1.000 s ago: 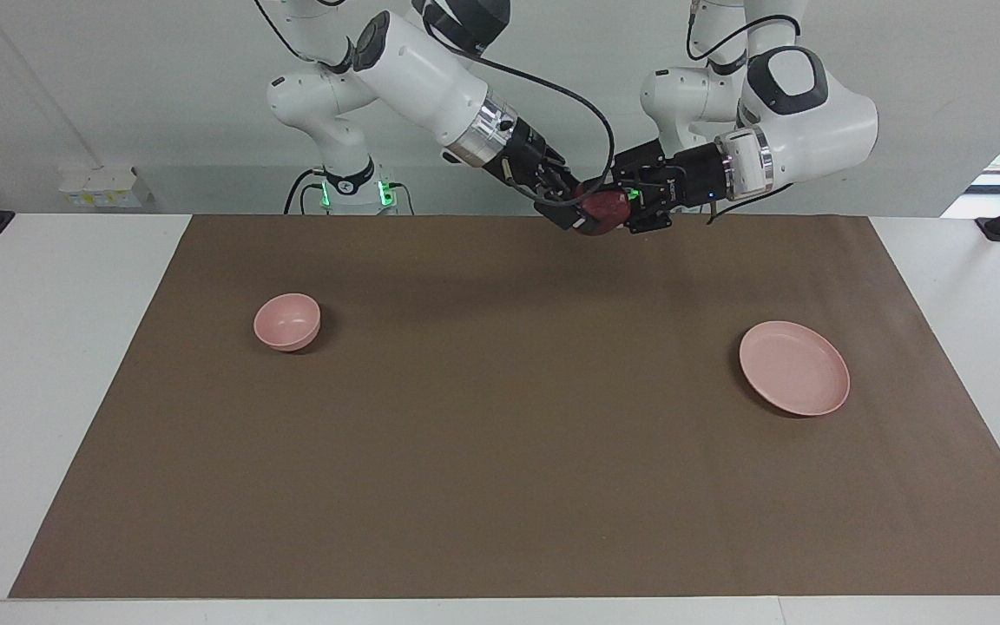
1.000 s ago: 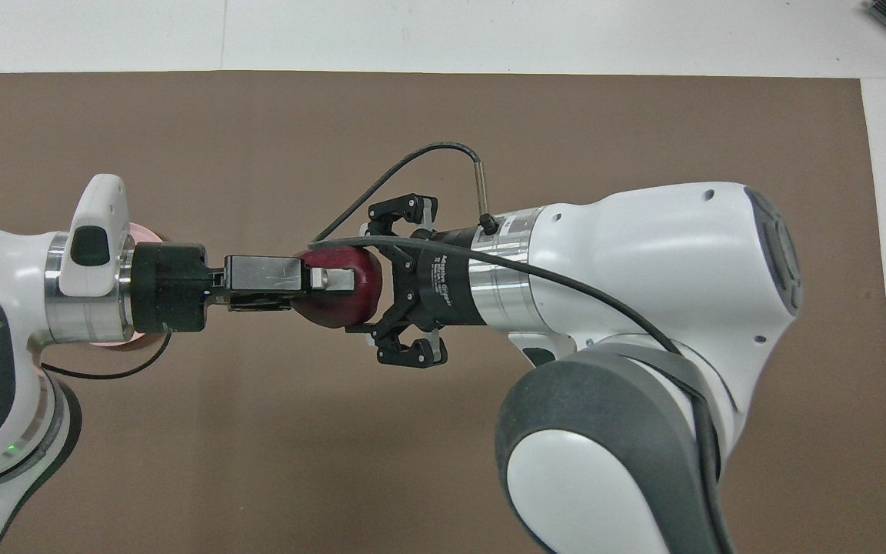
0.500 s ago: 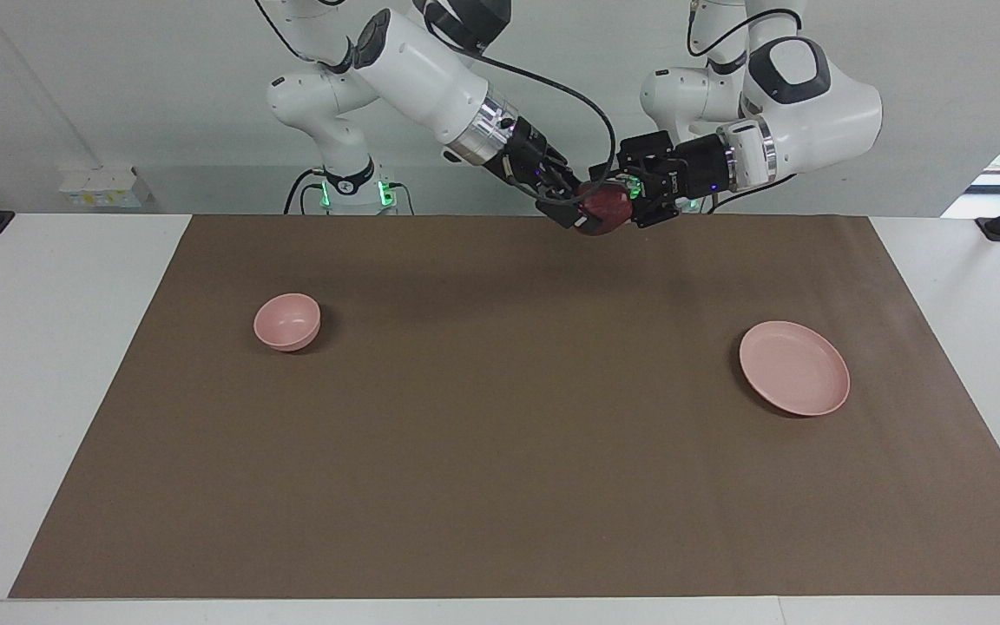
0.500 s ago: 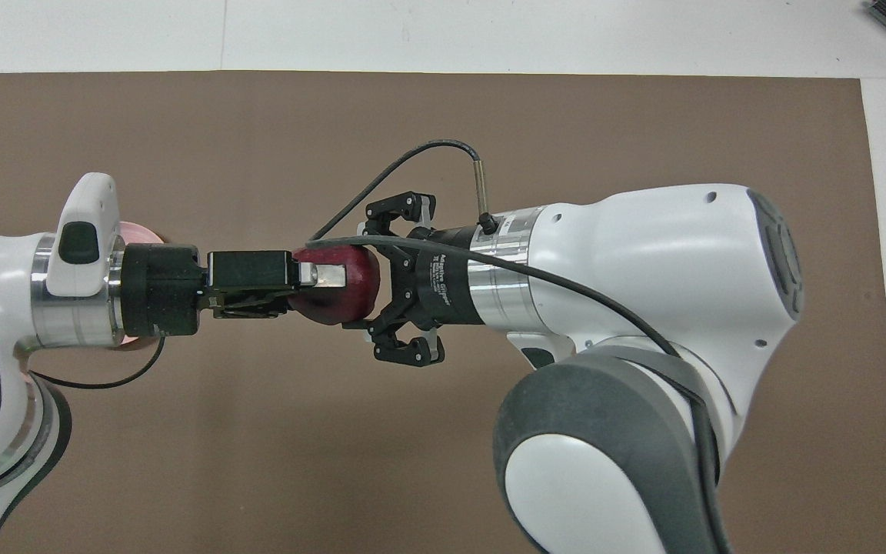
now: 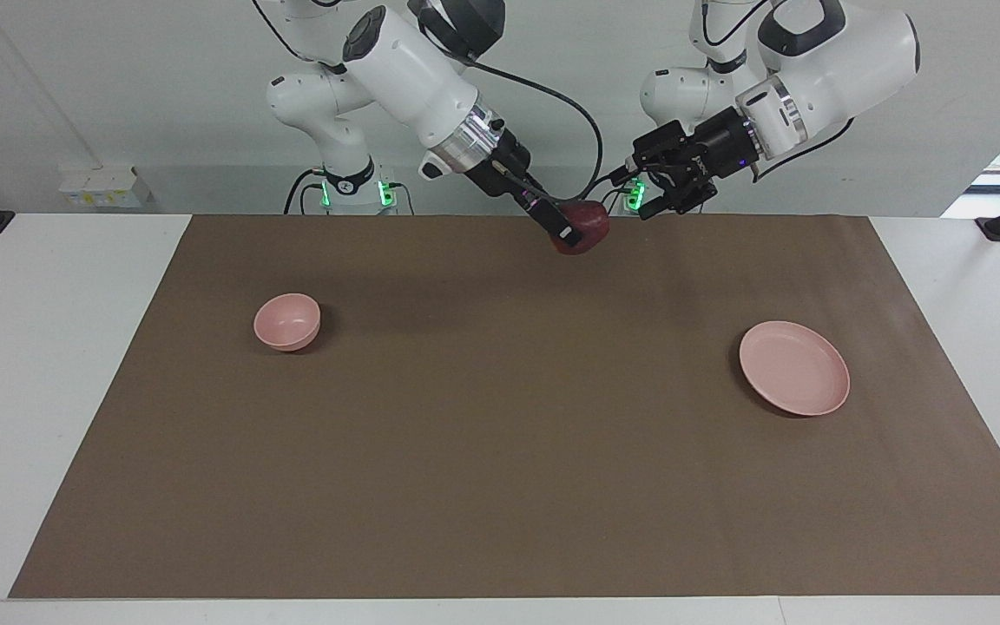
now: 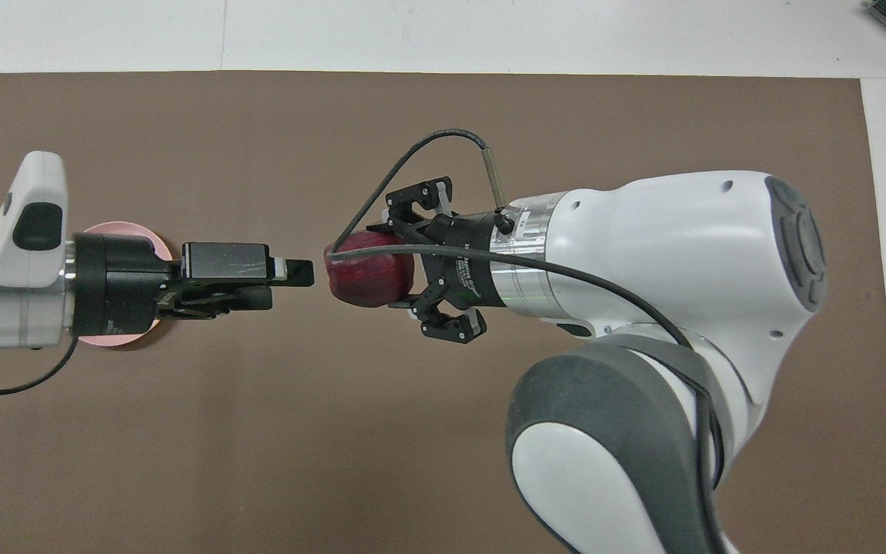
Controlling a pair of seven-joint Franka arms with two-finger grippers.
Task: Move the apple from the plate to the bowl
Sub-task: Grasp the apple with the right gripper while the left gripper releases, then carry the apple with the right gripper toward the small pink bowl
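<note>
The small, round, dark red apple [image 5: 582, 236] hung in the air over the middle of the brown paper mat [image 5: 500, 451], clamped in the right gripper [image 5: 576, 234], whose black fingers closed on it from either side. In the overhead view the apple [image 6: 368, 268] showed at the tip of the right gripper [image 6: 381, 265], with a black cable [image 6: 404, 161] looping over it from the wrist. White lettering ran along the black collar of that gripper, but it could not be read.

The left gripper [image 5: 672, 193] was apart from the apple, raised over the mat, toward the left arm's end. In the overhead view the left gripper [image 6: 293, 274] pointed at the fruit with a clear gap of mat between them; its fingers stood apart.

The flat, shallow, pale pink plate [image 5: 794, 367] lay bare on the mat toward the left arm's end of the table; from overhead it showed only as pink slivers [image 6: 116, 228] around the left wrist. The small, deep, pale pink bowl [image 5: 287, 321] sat on the mat toward the right arm's end, well apart from the plate, holding nothing.
</note>
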